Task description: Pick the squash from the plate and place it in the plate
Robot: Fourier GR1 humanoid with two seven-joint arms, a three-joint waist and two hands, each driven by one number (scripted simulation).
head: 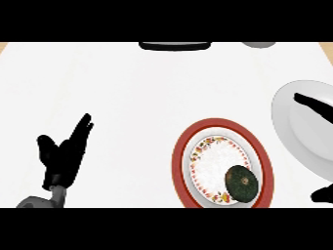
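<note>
Dark green and round, the squash lies on the red-rimmed plate, toward that plate's near right part, resting on its white middle with the flowered ring around it; nothing of mine touches it. My right hand shows over the plain white plate at the right side of the counter; its fingers run out straight, pointing up and to the left, so it is open and holds nothing; a further dark part of it shows lower down at the right edge, beside the red-rimmed plate, and I cannot tell whether it touches the white plate. The two plates sit just beside each other, the white one further back and to the right. My left hand rests at the lower left, open, fingers up and straight, thumb out to the side, well apart from both plates; the grey forearm shows below it. At the counter's far edge lie a black thing and a grey thing, both cut off by the view's top.
</note>
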